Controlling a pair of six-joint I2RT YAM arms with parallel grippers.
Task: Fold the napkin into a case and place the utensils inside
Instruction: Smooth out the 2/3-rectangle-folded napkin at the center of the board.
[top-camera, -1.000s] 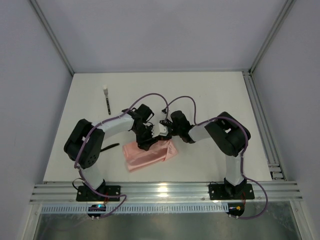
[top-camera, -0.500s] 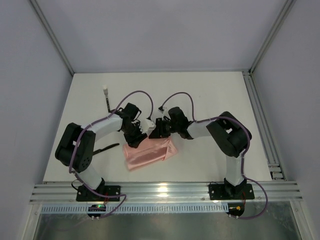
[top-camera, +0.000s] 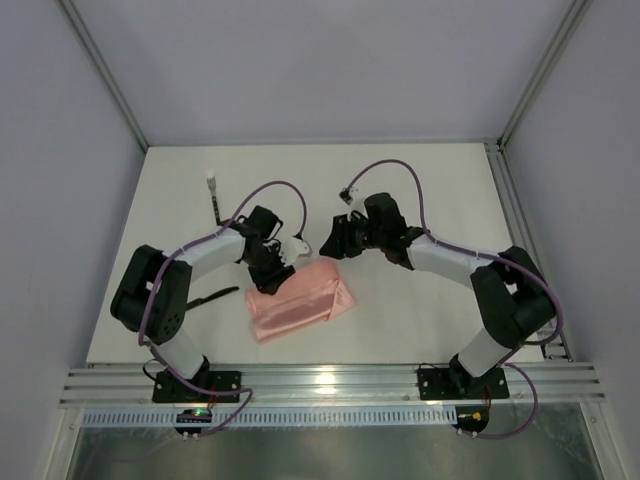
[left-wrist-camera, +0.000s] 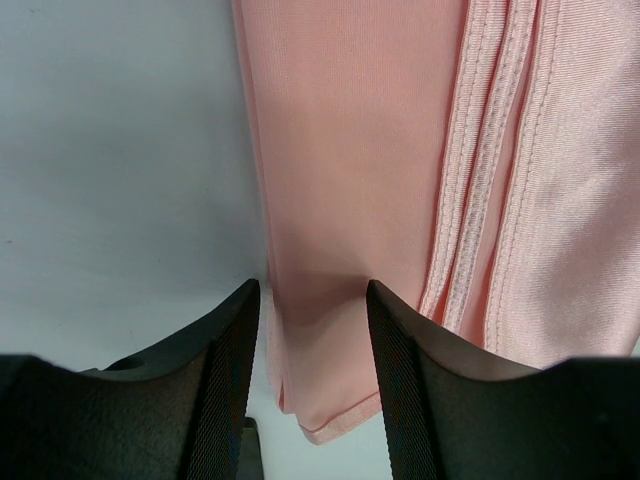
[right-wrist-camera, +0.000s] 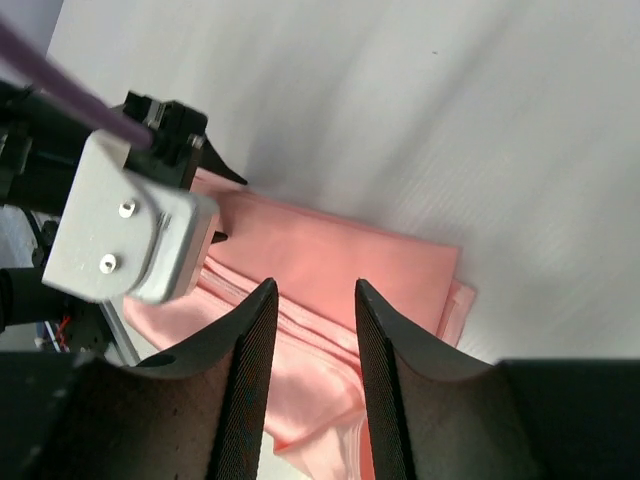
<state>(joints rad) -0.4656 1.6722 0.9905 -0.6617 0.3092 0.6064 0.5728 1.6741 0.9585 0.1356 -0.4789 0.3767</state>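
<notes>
The salmon-pink napkin (top-camera: 305, 302) lies folded into a long flat case on the white table, with stitched hems running along it (left-wrist-camera: 480, 180). My left gripper (top-camera: 274, 272) is open at its left end, its fingers straddling a folded corner (left-wrist-camera: 313, 300) without pinching it. My right gripper (top-camera: 330, 240) hovers open just behind the napkin's far edge, nothing between its fingers (right-wrist-camera: 313, 295). The napkin (right-wrist-camera: 340, 265) lies below it. Two black utensils lie outside the napkin: one with a white tip (top-camera: 215, 205) at the back left, one (top-camera: 220, 293) beside the left arm.
The left wrist's white camera block (right-wrist-camera: 125, 235) sits close to the napkin's end in the right wrist view. An aluminium rail (top-camera: 330, 380) runs along the near table edge and another (top-camera: 520, 230) along the right side. Grey walls enclose the table.
My right gripper has opened and drawn back toward the right rear, off the napkin. My left gripper has shifted left to the napkin's left end. The napkin now lies flat.
</notes>
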